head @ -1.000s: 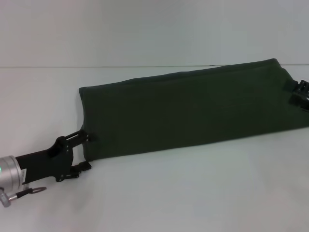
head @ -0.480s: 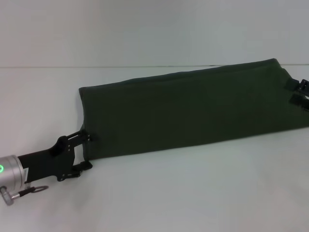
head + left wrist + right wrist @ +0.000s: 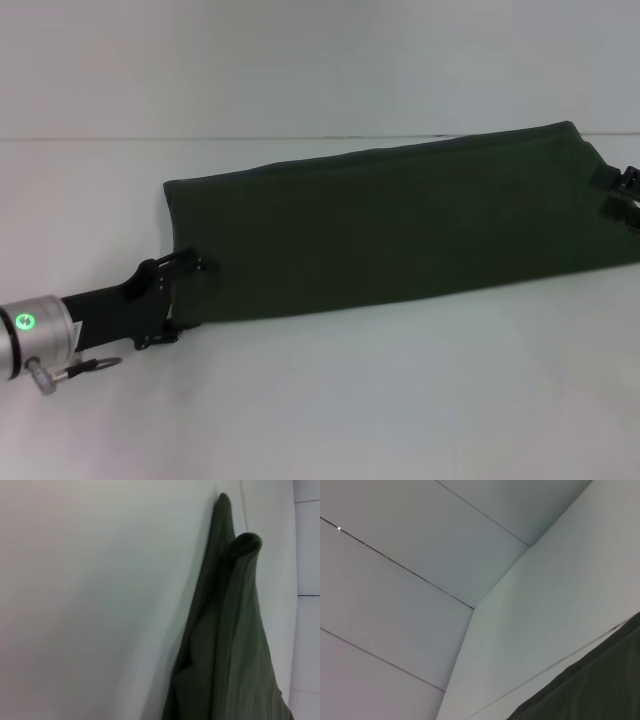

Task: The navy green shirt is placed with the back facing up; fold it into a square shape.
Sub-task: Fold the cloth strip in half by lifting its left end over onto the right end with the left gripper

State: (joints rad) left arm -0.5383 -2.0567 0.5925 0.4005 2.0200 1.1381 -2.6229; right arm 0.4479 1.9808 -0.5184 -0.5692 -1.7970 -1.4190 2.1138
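head view, navy green shirt [image 3: 400,225] in long band on white table [image 3: 350,400], left pincer [image 3: 186,290] open at its near-left corner, right pincer [image 3: 622,195] state unclear

Lab-like: bare white table [image 3: 330,400], plain panelled wall [image 3: 395,605].

Navy green shirt [image 3: 390,225]: dark olive, plain surface up, no lettering visible. Already folded lengthwise into one long narrow band, lying flat and slanted on the white table [image 3: 400,400], far end higher toward the right. Left gripper [image 3: 180,295] at the band's near-left short end, fingers straddling the corner hem, cloth between them. Right gripper [image 3: 622,192] at the opposite short end, fingers touching the edge. Left wrist view: cloth bunched into soft ridges, tapering away.
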